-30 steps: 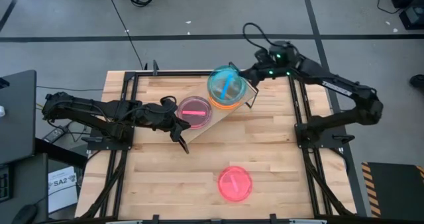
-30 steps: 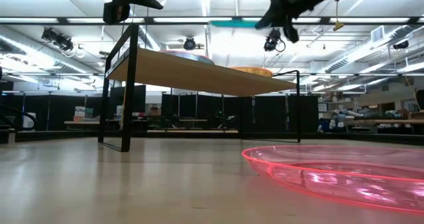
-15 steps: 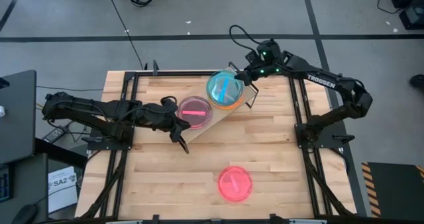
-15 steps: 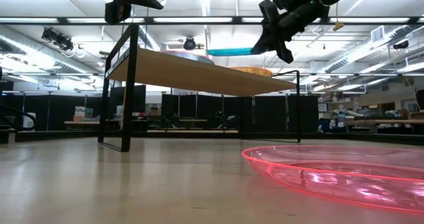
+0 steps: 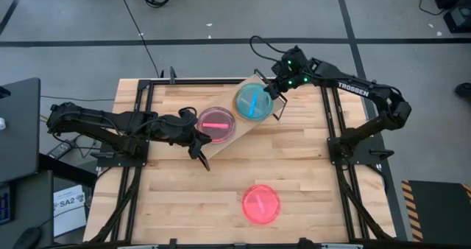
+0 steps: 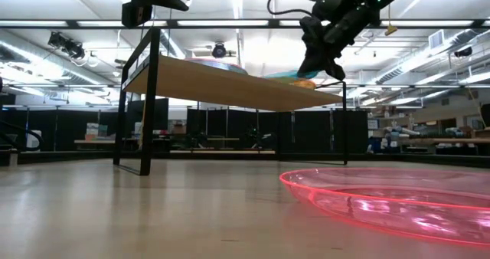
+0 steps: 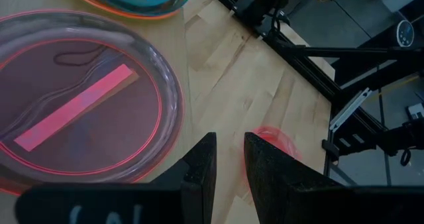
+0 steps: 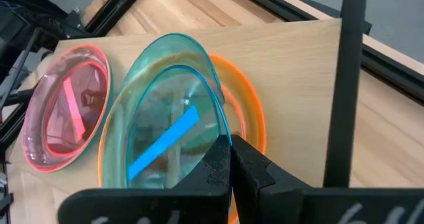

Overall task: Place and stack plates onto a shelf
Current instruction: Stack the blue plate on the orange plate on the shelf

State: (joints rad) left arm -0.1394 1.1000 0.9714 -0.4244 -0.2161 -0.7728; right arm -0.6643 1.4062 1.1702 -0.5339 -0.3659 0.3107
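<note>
The shelf (image 5: 250,129), a light board on black wire legs, stands slantwise on the table's far half. On it rest a pink plate (image 5: 215,124) and an orange plate (image 8: 255,124). A blue plate (image 5: 254,102) is tilted over the orange one, with my right gripper (image 8: 230,164) shut on it. My left gripper (image 5: 197,142) is at the shelf's near-left end, closed down to a narrow gap. Another pink plate (image 5: 261,203) lies flat on the tabletop near the front edge. My left gripper sits right over the top of the shelf's black end frame (image 6: 156,31), reaching in from the table's left. The gripper's own body hides the place of contact. The shelf stands on its legs. My right gripper pinches the blue plate's rim (image 8: 222,136) between its two fingers. The fingers slant down from the table's far right. The plate is tilted, the held side up and the opposite side low over the orange plate (image 6: 295,81).
The black upright bar (image 8: 351,78) of the shelf's far end frame stands close beside my right gripper. Black frame rails (image 5: 140,138) (image 5: 335,124) run along both sides of the table. Bare tabletop (image 5: 184,197) lies between the shelf and the near edge.
My right gripper has come down with the blue plate, tipping further downward. The plate, held level above the shelf before, has sunk onto the orange plate and now sits tilted.
</note>
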